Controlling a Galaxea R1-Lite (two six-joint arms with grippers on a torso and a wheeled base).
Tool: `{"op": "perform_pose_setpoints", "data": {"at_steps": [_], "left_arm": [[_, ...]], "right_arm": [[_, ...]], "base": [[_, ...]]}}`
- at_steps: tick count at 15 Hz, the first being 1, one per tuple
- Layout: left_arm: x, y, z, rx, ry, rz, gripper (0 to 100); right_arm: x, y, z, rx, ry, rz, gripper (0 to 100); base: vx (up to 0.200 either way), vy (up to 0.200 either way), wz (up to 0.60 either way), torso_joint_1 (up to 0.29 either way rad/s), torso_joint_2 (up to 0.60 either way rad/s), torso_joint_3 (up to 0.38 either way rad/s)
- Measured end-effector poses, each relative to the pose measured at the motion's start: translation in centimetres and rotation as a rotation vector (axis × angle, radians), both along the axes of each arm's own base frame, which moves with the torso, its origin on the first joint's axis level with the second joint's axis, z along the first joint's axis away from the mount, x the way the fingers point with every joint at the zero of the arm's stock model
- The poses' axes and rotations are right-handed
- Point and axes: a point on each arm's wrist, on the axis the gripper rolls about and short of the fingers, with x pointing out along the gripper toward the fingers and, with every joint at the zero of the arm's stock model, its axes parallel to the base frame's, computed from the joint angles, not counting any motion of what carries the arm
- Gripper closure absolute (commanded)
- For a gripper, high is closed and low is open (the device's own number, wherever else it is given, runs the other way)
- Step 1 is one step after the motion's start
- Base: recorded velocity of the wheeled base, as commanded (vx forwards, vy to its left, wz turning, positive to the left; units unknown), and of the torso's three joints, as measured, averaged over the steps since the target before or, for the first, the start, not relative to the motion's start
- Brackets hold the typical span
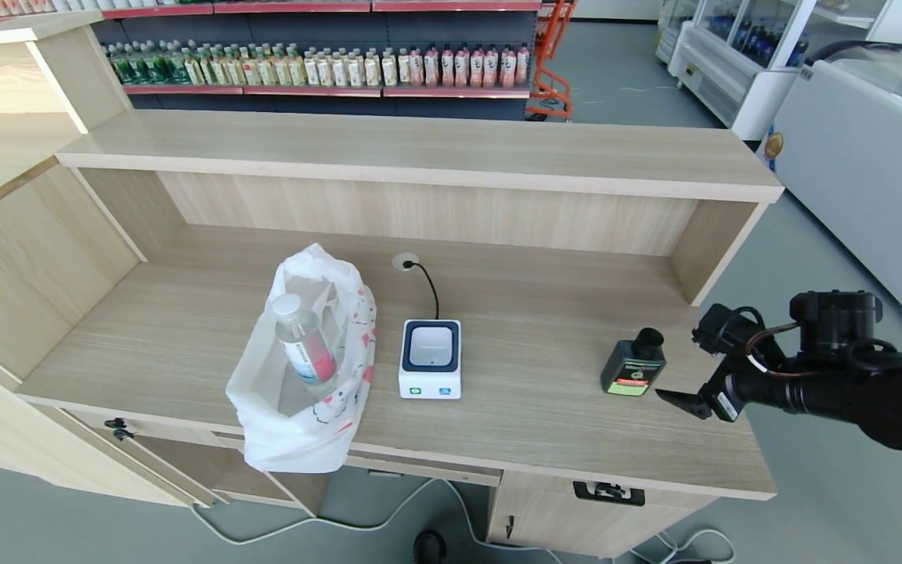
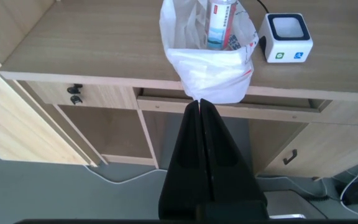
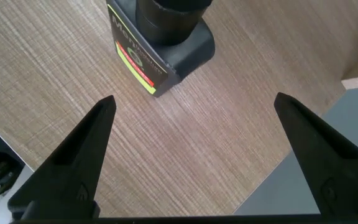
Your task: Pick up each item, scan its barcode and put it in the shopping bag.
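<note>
A dark green bottle with a black cap (image 1: 633,364) (image 3: 160,43) stands upright on the right part of the wooden counter (image 1: 529,329). My right gripper (image 1: 684,366) (image 3: 194,106) hovers open just to the right of it, low over the counter, with nothing between its fingers. A white shopping bag (image 1: 302,376) (image 2: 211,68) stands open on the left with a clear bottle (image 1: 304,338) (image 2: 220,23) in it. The white barcode scanner (image 1: 430,359) (image 2: 284,37) sits between bag and dark bottle. My left gripper (image 2: 201,107) is shut and empty, out in front of the counter edge below the bag.
The counter has a raised back ledge (image 1: 420,153) and side walls at left and right. The scanner's black cable (image 1: 426,286) runs to a hole at the back. Drawers (image 2: 229,109) sit under the front edge. Store shelves and freezers stand behind.
</note>
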Motion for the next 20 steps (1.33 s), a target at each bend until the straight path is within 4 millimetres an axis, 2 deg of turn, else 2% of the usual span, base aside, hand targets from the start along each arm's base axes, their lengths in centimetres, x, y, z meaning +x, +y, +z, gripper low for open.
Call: {"op": "perform_pose_setpoints", "data": {"at_steps": [8,9,16,20], "left_arm": [[0.0,0.0,0.0,0.0,0.0,0.0,100],[0.0,0.0,0.0,0.0,0.0,0.0,100],[0.0,0.0,0.0,0.0,0.0,0.0,100],[0.0,0.0,0.0,0.0,0.0,0.0,100]], "right_arm": [[2.6,2.0,-1.1,-0.002,-0.004,0.057,0],[2.9,2.3,-1.3,-0.004,-0.002,0.064,100],[3.6,3.1,-2.3,-0.009,0.011,0.086,100],[3.5,3.1,-1.6,-0.001,-0.054,0.083,100]], "base": [[0.0,0.0,0.0,0.0,0.0,0.0],[0.0,0.0,0.0,0.0,0.0,0.0],[0.0,0.0,0.0,0.0,0.0,0.0],[0.0,0.0,0.0,0.0,0.0,0.0]]}}
